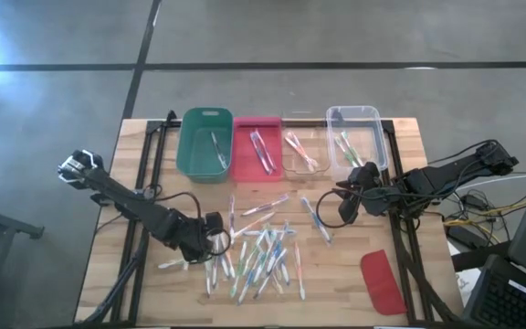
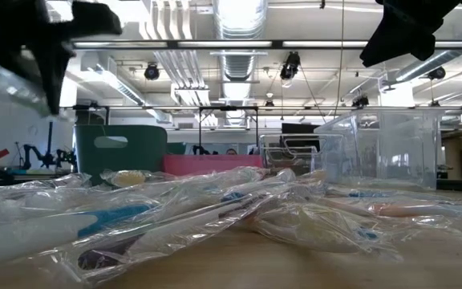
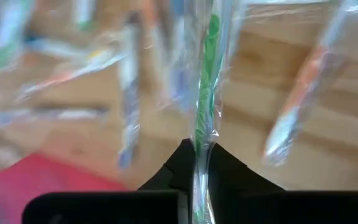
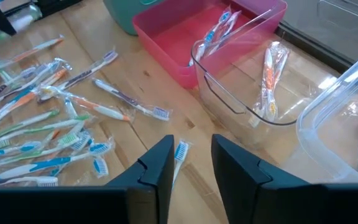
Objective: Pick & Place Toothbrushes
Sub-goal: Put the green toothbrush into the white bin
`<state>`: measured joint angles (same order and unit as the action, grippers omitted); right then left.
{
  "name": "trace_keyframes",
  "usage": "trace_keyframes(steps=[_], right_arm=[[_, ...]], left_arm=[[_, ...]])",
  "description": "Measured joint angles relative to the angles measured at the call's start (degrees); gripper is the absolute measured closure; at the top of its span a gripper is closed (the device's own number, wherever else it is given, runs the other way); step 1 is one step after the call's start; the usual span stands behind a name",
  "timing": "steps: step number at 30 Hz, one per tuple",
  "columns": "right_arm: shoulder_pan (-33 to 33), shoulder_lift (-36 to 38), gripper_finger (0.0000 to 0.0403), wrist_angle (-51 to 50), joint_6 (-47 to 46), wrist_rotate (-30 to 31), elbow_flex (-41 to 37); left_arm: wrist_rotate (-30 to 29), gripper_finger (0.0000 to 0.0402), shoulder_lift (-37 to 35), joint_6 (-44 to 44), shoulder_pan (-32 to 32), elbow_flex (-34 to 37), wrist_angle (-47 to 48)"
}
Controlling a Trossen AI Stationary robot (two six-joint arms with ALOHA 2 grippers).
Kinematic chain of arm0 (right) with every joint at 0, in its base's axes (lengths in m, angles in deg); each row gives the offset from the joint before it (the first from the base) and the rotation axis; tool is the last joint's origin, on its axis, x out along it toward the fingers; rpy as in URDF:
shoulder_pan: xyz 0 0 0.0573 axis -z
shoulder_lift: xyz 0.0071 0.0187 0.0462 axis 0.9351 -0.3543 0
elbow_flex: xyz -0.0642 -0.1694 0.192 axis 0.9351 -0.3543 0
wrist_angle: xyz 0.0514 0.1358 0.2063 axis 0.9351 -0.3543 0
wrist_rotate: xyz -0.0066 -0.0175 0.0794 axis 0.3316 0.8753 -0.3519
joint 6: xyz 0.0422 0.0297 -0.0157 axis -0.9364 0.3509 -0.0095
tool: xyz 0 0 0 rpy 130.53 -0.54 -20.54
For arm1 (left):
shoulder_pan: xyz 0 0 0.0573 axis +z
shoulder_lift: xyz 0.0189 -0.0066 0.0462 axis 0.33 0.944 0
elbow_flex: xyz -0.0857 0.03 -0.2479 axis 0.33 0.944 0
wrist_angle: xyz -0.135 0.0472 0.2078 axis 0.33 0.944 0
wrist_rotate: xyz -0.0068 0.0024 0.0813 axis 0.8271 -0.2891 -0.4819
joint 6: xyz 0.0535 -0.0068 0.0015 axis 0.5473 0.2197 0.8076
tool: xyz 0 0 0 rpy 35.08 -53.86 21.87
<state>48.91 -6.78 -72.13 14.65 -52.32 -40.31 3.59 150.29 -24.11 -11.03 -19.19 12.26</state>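
While clamped, green toothbrush (image 3: 209,93) runs between left gripper (image 3: 197,163) fingers.

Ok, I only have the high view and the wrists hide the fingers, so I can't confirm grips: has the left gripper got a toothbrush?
Observer: Yes. The left wrist view shows the left gripper shut on a wrapped green toothbrush, pinched between its fingers.
Operator: And the right one?
Observer: The right gripper is open and holds nothing. The head of a blue-bristled toothbrush lies on the table between its fingers.
Operator: Is it clear of the bins?
Observer: Yes. In the right wrist view the clear bin sits ahead of the fingers, apart from them.
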Motion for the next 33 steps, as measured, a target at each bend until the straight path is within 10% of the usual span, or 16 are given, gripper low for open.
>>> trace_keyframes(steps=[12,33], right_arm=[[0.0,0.0,0.0344,0.0,0.0,0.0,0.0],[0.0,0.0,0.0303,0.0,0.2,0.0,0.0]], left_arm=[[-2.9,0.0373,-2.0,7.1,9.0,-11.2,6.1],[1.8,0.0372,-2.6,31.3,48.3,-15.6,2.3]])
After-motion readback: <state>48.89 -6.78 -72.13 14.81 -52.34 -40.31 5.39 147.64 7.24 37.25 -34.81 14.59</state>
